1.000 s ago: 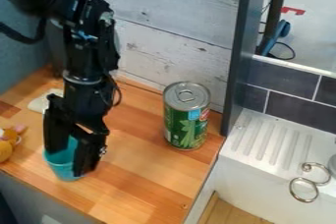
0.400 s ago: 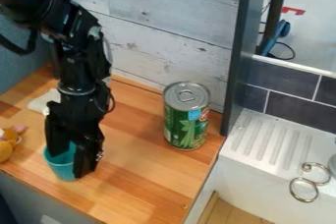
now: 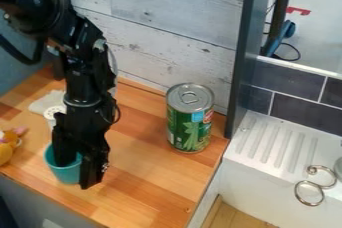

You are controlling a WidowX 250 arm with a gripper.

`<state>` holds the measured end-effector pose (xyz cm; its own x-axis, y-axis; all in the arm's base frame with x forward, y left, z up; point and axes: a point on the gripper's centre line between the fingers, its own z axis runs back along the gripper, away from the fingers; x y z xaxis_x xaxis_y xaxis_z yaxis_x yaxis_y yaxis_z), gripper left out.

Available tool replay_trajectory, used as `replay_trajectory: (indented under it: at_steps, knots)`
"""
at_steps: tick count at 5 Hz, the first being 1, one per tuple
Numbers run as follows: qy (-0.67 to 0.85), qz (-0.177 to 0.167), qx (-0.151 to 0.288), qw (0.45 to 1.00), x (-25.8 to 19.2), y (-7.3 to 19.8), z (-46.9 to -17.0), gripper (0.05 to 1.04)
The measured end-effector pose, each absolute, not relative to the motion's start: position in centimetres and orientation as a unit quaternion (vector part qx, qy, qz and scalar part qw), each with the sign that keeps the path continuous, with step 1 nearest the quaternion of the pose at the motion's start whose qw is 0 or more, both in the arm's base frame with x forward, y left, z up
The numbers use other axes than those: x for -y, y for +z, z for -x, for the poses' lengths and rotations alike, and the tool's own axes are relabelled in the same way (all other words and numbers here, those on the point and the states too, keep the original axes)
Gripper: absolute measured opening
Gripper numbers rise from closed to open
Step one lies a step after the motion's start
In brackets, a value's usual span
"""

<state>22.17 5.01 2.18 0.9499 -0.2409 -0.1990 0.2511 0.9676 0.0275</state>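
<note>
Teal cup: on the bench, near its front edge, toward the lower left of the view. Stands upright, long axis roughly vertical, mouth facing up.

Position relative to end effector: cup directly at its lower end, offset slightly toward view left. End effector hangs nearly plumb, so the two long axes run close to parallel. One part of it dips into the cup mouth; another hangs past the outside of the cup's right side, overlapping the wall in view. Single arm, black, entering at upper left.

State of end effector: cannot tell whether it is spread or pinching the cup wall; contact pressure likewise undetermined.

Cup: smooth, probably plastic, matte, round rim, wall narrowing toward the base.

Surroundings:
- Tall can, upright, well apart to the right of the cup; bare metal lid with pull ring, green printed label, straight cylindrical side.
- Yellow-orange object at the left edge, rounded, with a pinkish part; identity unclear.
- Pale, flat item behind the end effector, possibly cloth; a white round piece with small holes just beside it.
- Bench surface: wood strips, light and reddish tones, faint sheen.
- Plank wall behind: whitewashed, grain and knots visible.
- White ridged drainboard at right, with curled metal rings at its front.
</note>
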Motion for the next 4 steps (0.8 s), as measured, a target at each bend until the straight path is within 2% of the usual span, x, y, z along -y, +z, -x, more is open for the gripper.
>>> replay_trajectory:
  at_steps: [2,3,4]
  knots:
    - [-0.116,-0.022,-0.104,0.988,-5.32,1.51,-21.84,0.36]
    - [-0.121,-0.018,-0.104,0.987,-5.21,1.48,-21.8,0.178]
    - [-0.147,-0.004,-0.121,0.982,-4.92,2.12,-21.26,0.124]
